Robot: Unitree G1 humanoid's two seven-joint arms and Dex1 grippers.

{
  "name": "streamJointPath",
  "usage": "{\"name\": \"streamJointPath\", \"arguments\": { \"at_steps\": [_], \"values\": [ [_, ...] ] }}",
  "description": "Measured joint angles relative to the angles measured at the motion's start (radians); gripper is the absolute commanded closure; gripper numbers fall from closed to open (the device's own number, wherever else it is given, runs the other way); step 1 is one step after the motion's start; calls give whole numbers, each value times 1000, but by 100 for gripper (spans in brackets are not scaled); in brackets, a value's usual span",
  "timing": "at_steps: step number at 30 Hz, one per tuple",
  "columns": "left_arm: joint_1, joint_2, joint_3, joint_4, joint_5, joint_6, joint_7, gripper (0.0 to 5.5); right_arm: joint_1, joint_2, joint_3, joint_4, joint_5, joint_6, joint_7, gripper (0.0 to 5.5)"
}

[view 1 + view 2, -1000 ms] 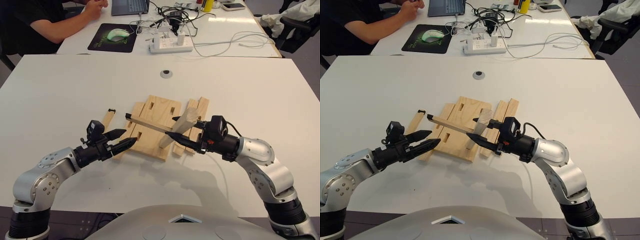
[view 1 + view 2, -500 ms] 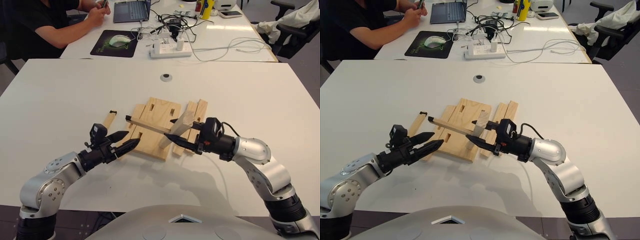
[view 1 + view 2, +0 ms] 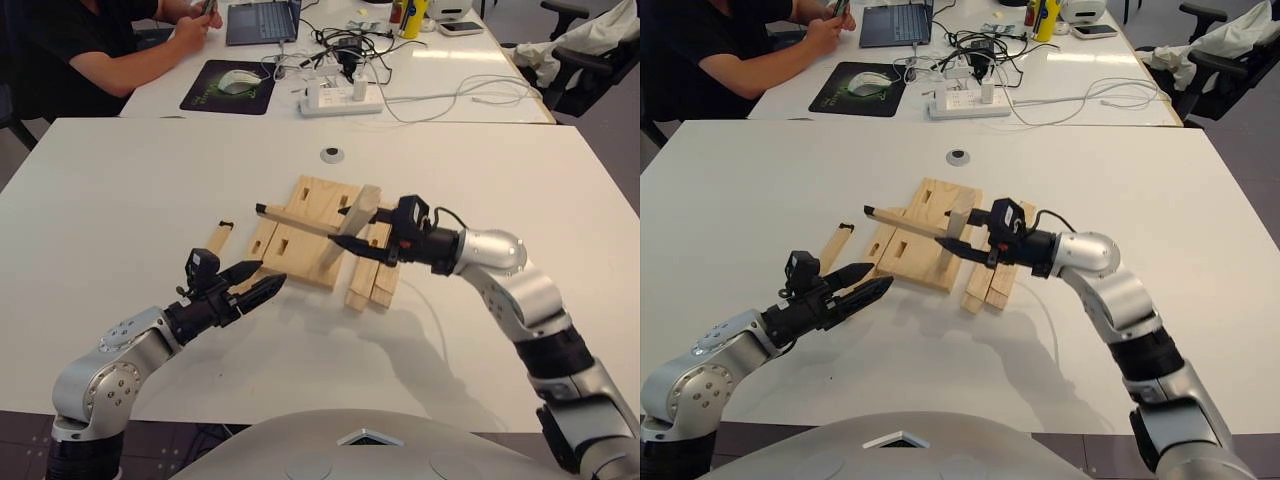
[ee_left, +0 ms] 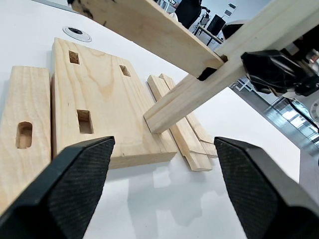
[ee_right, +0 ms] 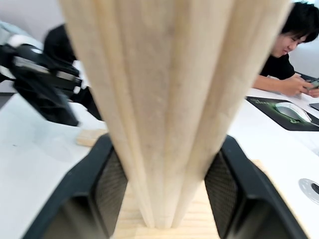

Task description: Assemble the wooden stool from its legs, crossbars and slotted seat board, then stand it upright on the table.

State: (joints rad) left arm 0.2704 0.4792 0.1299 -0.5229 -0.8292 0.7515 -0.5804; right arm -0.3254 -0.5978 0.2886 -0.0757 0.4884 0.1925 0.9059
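The slotted seat board (image 3: 300,232) lies flat mid-table. My right gripper (image 3: 358,232) is shut on a wooden leg (image 3: 352,225) that tilts over the board's right side, its lower end at the board's surface. A thin crossbar (image 3: 298,220) is plugged into that leg and juts left above the board. In the right wrist view the leg (image 5: 169,99) stands between both fingers (image 5: 107,184). My left gripper (image 3: 265,278) hovers open near the board's front left corner, holding nothing. In the left wrist view, my left gripper (image 4: 163,149) faces the board (image 4: 99,114).
A slotted leg (image 3: 262,238) lies against the board's left edge, and a short piece (image 3: 217,238) lies farther left. Two more wooden pieces (image 3: 370,282) lie right of the board. A cable grommet (image 3: 332,153) sits behind. A desk with cables and a laptop adjoins the far edge.
My right gripper has carried the leg and crossbar away from me, the leg still at the board's front right corner. The board itself sits slightly farther back. The left gripper stays open in about the same spot.
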Motion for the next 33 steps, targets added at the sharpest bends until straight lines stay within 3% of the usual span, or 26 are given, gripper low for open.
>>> {"name": "streamJointPath", "arguments": {
  "at_steps": [11, 20, 21, 27, 33],
  "values": [
    [-87, -29, -38, 46, 34, -23, 10, 179, -356, -23, 54, 477, -49, -17, 394, 345],
    [-140, -30, -56, 96, 48, -35, -5, 179, -441, -13, 67, 652, -90, -114, 493, 345],
    [-148, -30, -57, 102, 49, -35, -9, 179, -441, -11, 64, 659, -90, -125, 493, 308],
    [-165, -20, -59, 123, 56, -36, -23, 179, -321, 28, 57, 758, -216, -142, 412, 222],
    [-197, -6, -65, 148, 58, -32, -53, 179, -335, 62, -63, 760, -215, -159, 339, 127]
  ]
}}
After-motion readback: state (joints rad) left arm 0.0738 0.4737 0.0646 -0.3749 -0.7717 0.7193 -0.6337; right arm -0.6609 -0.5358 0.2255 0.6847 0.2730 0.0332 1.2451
